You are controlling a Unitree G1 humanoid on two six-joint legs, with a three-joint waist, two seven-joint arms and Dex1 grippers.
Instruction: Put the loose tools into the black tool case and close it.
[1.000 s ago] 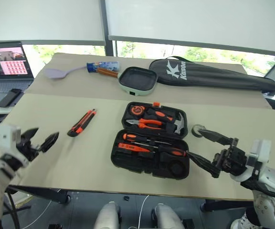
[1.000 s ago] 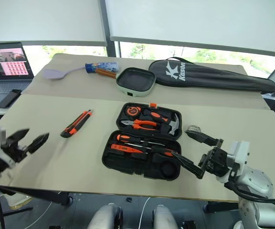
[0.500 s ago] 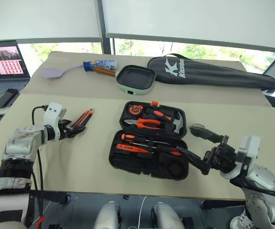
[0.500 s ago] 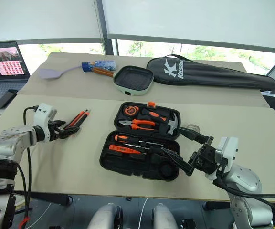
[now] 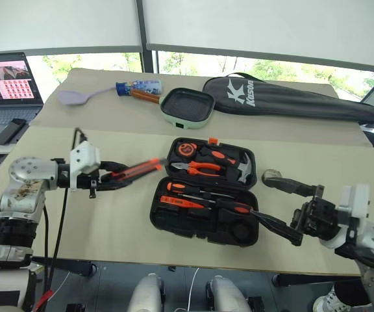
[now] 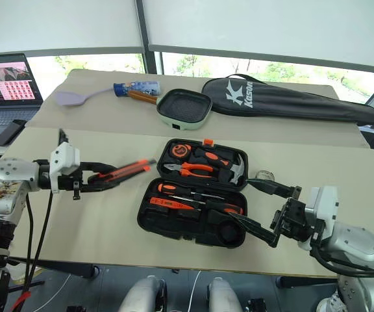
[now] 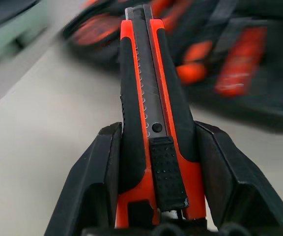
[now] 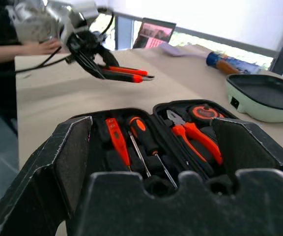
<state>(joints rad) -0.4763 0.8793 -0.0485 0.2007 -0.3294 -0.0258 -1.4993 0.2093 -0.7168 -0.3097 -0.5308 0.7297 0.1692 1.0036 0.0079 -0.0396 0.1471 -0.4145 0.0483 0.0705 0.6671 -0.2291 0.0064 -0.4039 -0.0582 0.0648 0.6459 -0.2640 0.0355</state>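
The black tool case lies open mid-table. Two orange-and-black screwdrivers rest in its near half; pliers, a hammer and a tape measure fill the far half. My left gripper is shut on the orange-black utility knife, held above the table just left of the case, its tip pointing at the case. In the left wrist view the knife sits clamped between both fingers. My right gripper stands open at the case's right end, nothing between its fingers.
At the back of the table lie a green-rimmed square pan, a long black zippered bag, a purple spatula and a bottle. A laptop stands at far left. A person's arm rests on the table's edge.
My left gripper swung in from the table's left edge, shut on the utility knife, lifted it and carried it right toward the case. The right gripper stayed put.
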